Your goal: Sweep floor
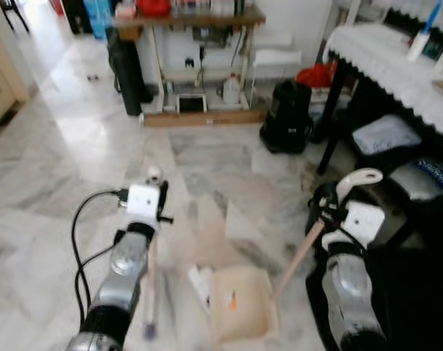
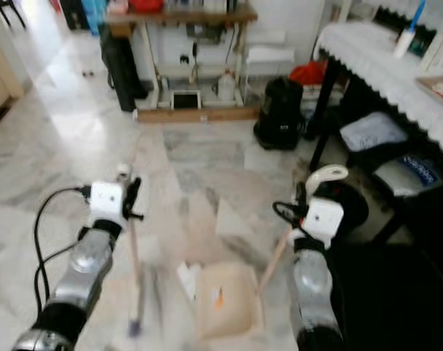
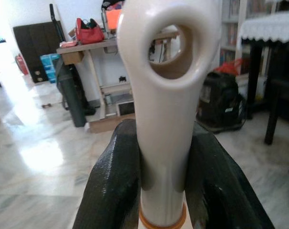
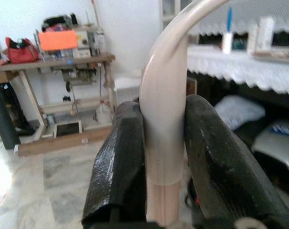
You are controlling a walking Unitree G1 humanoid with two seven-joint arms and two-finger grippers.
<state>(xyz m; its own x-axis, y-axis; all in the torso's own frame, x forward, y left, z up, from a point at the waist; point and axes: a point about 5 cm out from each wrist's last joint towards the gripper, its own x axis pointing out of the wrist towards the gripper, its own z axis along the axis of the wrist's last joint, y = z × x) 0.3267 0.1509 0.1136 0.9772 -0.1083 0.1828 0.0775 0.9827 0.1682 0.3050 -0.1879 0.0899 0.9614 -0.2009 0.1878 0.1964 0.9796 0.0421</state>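
My left gripper (image 1: 155, 184) is shut on the cream top of a broom handle (image 3: 167, 100), which ends in a hanging hole; the black fingers (image 3: 115, 183) press it from both sides. The stick (image 1: 150, 281) runs down to the marble floor beside my left arm, its lower end blurred. My right gripper (image 1: 337, 203) is shut on the curved cream grip of a dustpan handle (image 4: 162, 114). That handle slants down to the beige dustpan (image 1: 245, 306), which rests on the floor between my arms. A white paper scrap (image 1: 200, 281) lies at its edge and an orange bit (image 1: 232, 300) inside.
A black bag (image 1: 286, 117) stands ahead on the right by a dark table with a white lace cloth (image 1: 393, 64). A wooden workbench (image 1: 188, 20) and a black bin (image 1: 125, 69) line the far wall. Cushions (image 1: 386, 135) lie under the table. Open marble floor spreads left.
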